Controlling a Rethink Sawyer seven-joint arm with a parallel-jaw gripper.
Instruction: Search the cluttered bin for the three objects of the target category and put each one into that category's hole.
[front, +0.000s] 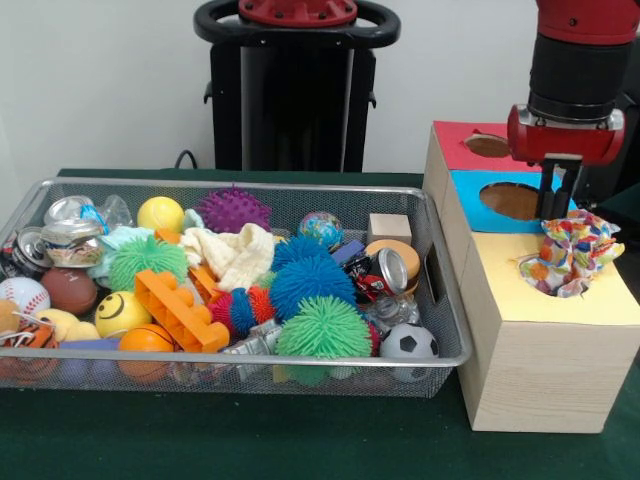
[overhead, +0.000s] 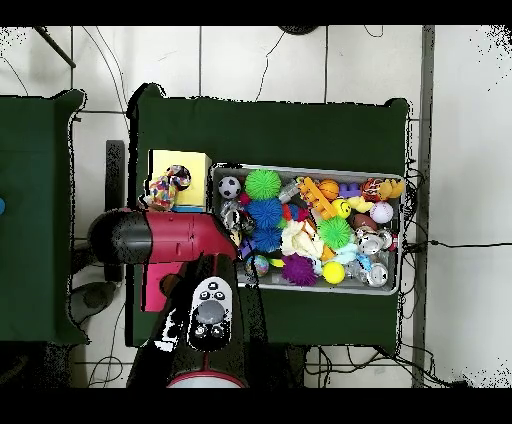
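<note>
spotted cloth (front: 572, 253) just in front of pincer (front: 558, 205)

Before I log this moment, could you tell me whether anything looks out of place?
Yes: a spotted cloth is bunched over the yellow hole, most of it heaped above the rim rather than dropped through. The claw hangs just behind it. The bin looks cluttered but nothing has spilled.

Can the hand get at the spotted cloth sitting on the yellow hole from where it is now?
Probably yes. The hand hangs just behind the spotted cloth, which is bunched over the yellow hole and not fully in. Nothing lies between them; the box top around it is bare.
</note>
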